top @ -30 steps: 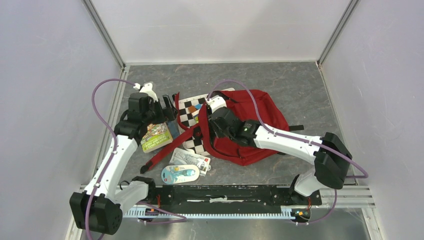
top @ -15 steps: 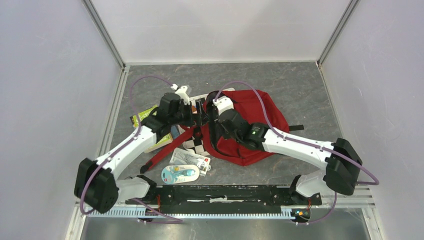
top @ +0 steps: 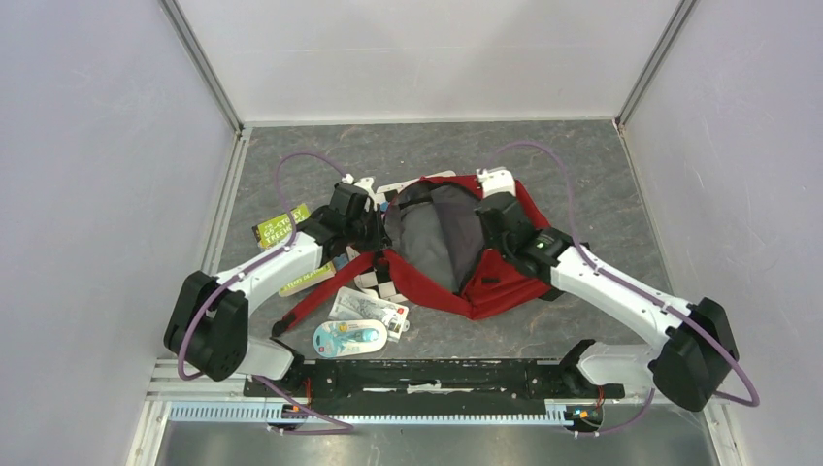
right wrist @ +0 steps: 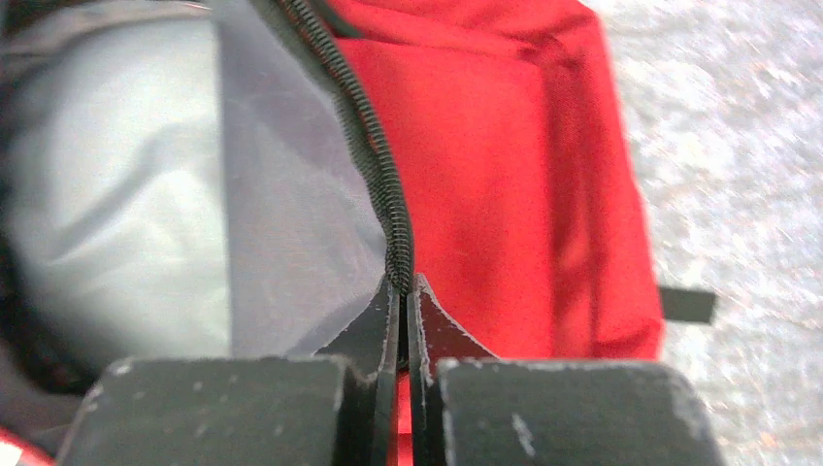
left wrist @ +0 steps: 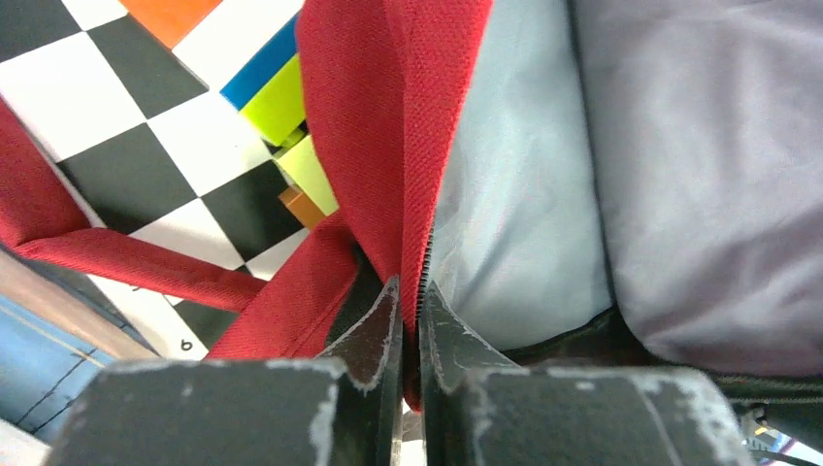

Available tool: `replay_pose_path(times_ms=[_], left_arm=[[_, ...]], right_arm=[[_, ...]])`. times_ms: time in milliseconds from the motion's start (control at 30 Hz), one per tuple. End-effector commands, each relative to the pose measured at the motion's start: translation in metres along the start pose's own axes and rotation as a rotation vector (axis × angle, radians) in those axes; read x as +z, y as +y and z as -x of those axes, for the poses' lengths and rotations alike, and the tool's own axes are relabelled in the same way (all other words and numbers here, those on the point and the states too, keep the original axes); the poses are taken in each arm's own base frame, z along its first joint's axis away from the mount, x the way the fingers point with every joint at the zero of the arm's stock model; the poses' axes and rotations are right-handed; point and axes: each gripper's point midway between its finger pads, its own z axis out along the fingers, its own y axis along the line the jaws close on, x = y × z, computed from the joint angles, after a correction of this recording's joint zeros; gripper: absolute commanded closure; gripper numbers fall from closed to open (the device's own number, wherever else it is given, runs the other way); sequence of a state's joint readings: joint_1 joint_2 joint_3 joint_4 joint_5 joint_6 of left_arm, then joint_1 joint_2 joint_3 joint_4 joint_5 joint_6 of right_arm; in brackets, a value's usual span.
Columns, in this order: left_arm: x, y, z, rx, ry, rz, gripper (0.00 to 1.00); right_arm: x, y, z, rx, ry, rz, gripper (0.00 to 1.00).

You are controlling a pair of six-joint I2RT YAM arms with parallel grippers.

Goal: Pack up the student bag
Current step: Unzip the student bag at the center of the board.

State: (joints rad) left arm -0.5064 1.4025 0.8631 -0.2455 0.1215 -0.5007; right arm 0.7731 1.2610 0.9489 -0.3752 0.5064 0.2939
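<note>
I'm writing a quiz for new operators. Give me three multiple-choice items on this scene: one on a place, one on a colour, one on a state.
1. Where does the checkered board lie?
A. partly under the bag
B. inside it
C. against the back wall

2. What colour is the bag's lining?
A. blue
B. grey
C. green

3. How is the bag's mouth?
A. zipped shut
B. pulled open by the left gripper and right gripper
C. propped open by a book

Answers:
1. A, its squares run beneath the red fabric.
2. B, grey cloth fills the opening.
3. B, each wrist view shows closed fingers pinching an edge.
</note>
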Motion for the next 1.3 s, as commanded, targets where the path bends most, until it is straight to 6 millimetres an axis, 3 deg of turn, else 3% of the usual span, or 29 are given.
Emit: replay_pose_path(times_ms=[0, 233, 500, 533, 633, 767, 933, 1033, 1267], left_arm=[[-0.011, 0.012, 0.014, 0.041, -0.045, 0.077, 0.93], [-0.01, 0.029, -0.006, 0.0, -0.032, 0.123, 0.97], [-0.01, 0.034, -0.014, -0.012, -0.014, 0.134, 0.93], [-0.011, 0.032, -0.014, -0.012, -0.015, 0.125, 0.88], [-0.017, 0.023, -0.008, -0.008, -0.031, 0.088, 0.77], [-0.03, 0.012, 0.003, 0.0, -0.063, 0.053, 0.42], [-0.049, 0.007, 0.018, 0.023, -0.107, 0.056, 0.12], [-0.063, 0.007, 0.025, 0.042, -0.134, 0.069, 0.01], [-0.099, 0.007, 0.04, 0.049, -0.206, 0.066, 0.0]], right_arm=[[0.001, -0.06, -0.021, 0.005, 0.044, -0.143, 1.0], [0.029, -0.116, -0.094, 0.119, 0.198, -0.265, 1.0], [0.046, -0.125, -0.113, 0.104, 0.252, -0.292, 1.0], [0.046, -0.123, -0.112, 0.103, 0.255, -0.284, 1.0], [0.045, -0.12, -0.11, 0.108, 0.25, -0.263, 0.79], [0.04, -0.117, -0.105, 0.115, 0.236, -0.235, 0.5], [0.029, -0.123, -0.095, 0.11, 0.21, -0.252, 0.31], [0.021, -0.126, -0.083, 0.109, 0.182, -0.253, 0.21], [0.002, -0.119, -0.042, 0.124, 0.067, -0.171, 0.04]])
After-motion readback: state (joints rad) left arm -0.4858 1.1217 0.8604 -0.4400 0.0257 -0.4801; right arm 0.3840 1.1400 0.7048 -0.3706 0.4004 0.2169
